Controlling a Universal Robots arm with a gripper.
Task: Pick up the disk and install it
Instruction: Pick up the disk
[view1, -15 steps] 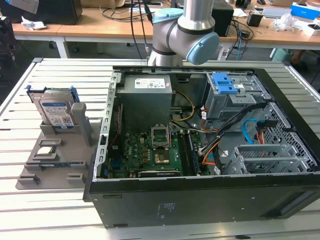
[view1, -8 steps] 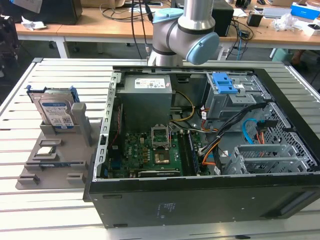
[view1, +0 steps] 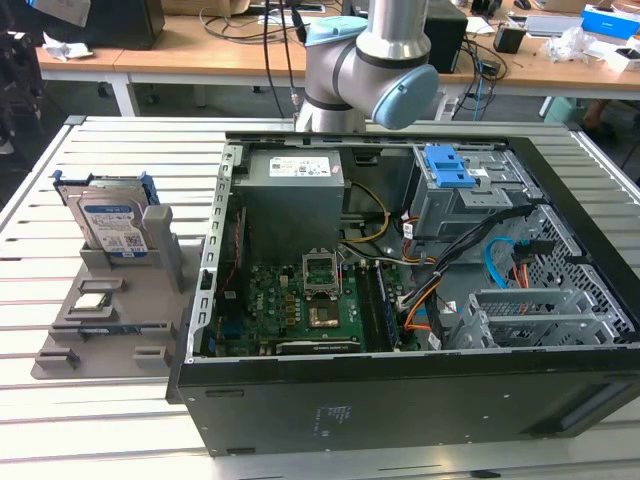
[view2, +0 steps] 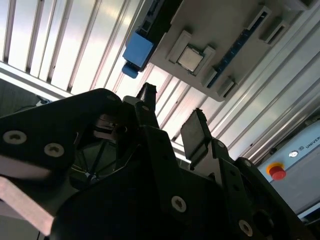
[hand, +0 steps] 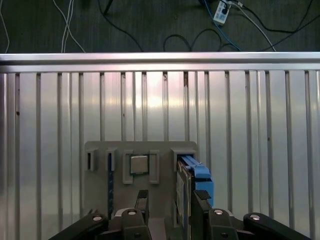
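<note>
The disk (view1: 113, 225), a silver drive with a white-and-blue label in a blue bracket, stands on edge in a slot of the grey holder (view1: 120, 300) at the exterior view's left. In the first wrist view my gripper (hand: 171, 200) hangs well above that holder (hand: 100, 150), open, with nothing between its black fingers (hand: 142, 199). The disk's blue bracket (hand: 197, 176) lies just under the other finger. In the second wrist view the gripper (view2: 170, 115) is spread, with the blue bracket (view2: 137, 50) beyond it.
A small square chip (hand: 138, 164) sits in the holder beside the disk. The open computer case (view1: 400, 390) takes up the exterior view's middle and right, with a grey drive cage and blue latch (view1: 447, 165) at its far side. The slatted metal table (view1: 100, 420) carries everything.
</note>
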